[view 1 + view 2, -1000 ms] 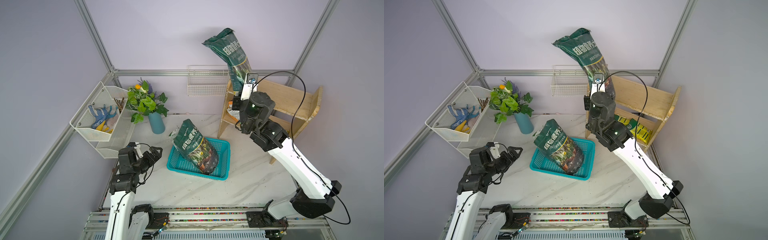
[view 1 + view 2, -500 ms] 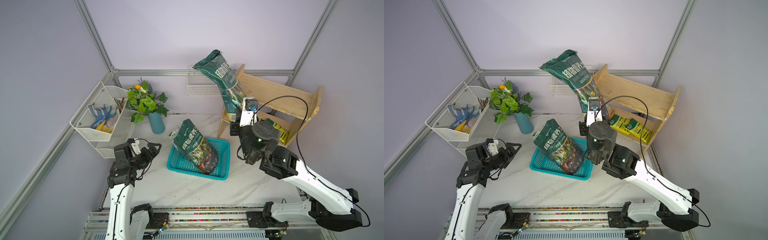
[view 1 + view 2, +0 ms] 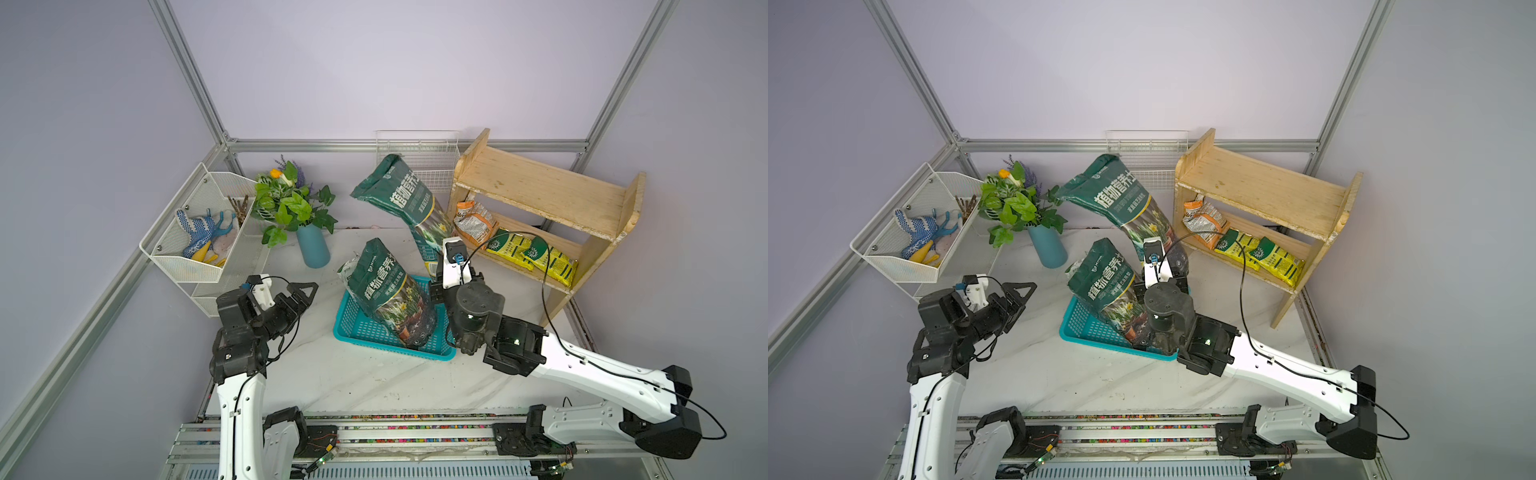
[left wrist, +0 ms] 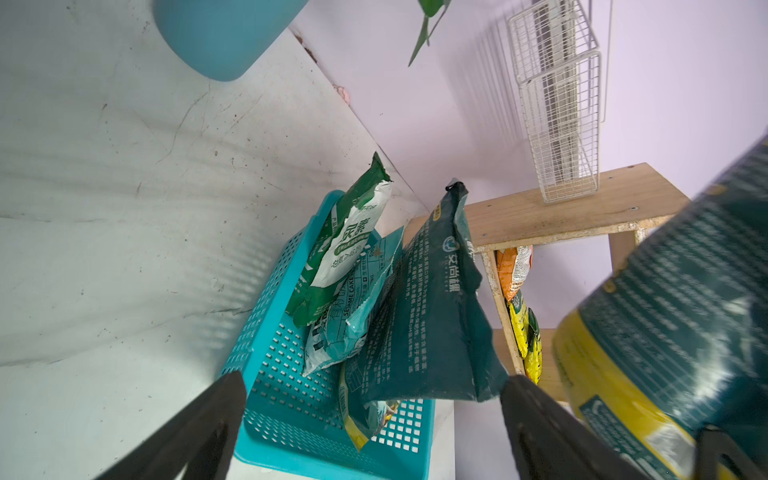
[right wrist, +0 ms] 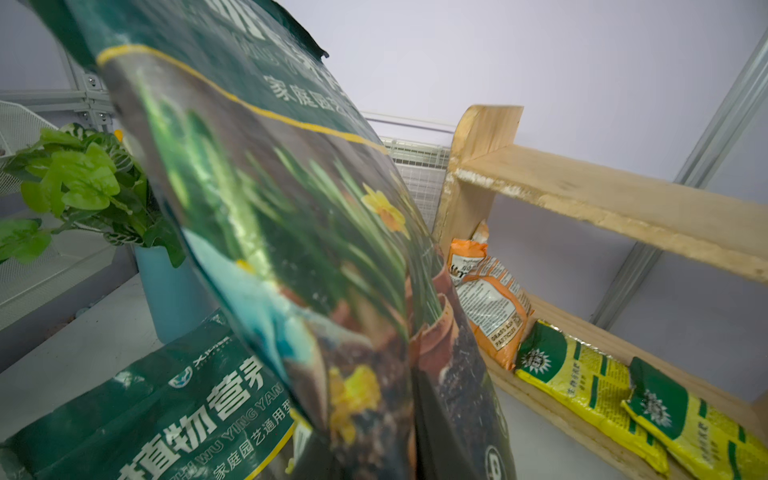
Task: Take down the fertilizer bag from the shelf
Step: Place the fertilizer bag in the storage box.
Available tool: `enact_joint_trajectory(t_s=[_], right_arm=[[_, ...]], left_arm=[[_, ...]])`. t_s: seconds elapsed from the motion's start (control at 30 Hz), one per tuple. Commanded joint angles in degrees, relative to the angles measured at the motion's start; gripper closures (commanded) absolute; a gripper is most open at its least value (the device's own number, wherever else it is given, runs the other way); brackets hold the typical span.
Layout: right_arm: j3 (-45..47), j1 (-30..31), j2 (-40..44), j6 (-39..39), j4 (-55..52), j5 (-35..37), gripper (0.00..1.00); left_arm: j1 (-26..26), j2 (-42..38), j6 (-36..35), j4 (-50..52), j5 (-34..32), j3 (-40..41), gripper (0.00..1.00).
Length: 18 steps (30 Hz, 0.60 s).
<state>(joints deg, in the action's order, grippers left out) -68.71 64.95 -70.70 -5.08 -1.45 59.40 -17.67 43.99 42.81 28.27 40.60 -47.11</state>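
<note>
Over the surface's far half, in both top views, the fertilizer bag (image 3: 409, 199) hangs tilted, clear of the shelf (image 3: 540, 187) and lower than a second ago, when it rode above the top tier. The right tool (image 3: 436, 276) pinches its bottom end above the teal basket (image 3: 390, 343). The left tool (image 3: 305, 293) gapes empty near the left edge. Through the left wrist, the bag (image 4: 685, 291) looms beside the basket (image 4: 270, 353). Through the right wrist, it (image 5: 291, 249) fills the left and middle of our view. We judge only the set-down remains.
</note>
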Motion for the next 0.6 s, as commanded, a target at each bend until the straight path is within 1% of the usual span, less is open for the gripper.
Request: enact_joint_trajectory(t_s=[0.0, 0.2, 0.37, 0.5, 0.57], right_arm=[[3.6, 0.1, 3.6, 3.3, 17.7, -1.7, 1.0], [10.6, 0.0, 1.4, 6.0, 24.7, -3.5, 1.0], [16.5, -0.2, 0.2, 8.6, 30.9, -4.0, 1.0], [21.7, -0.7, -0.8, 12.1, 35.5, -4.3, 1.0], [23.7, -0.8, -1.5, 12.5, 37.7, -4.2, 1.0]], left_arm=[[-0.3, -1.7, -0.2, -0.6, -0.1, -1.0, 0.0], [-0.4, -2.6, -0.2, -0.7, -0.5, -1.0, 0.0], [-0.4, -3.0, -0.2, -0.6, -0.7, -0.9, 0.0], [-0.4, -3.1, 0.1, -0.9, -0.7, -0.7, 0.0], [-0.4, -2.9, 0.1, -1.1, -0.6, -0.6, 0.0]])
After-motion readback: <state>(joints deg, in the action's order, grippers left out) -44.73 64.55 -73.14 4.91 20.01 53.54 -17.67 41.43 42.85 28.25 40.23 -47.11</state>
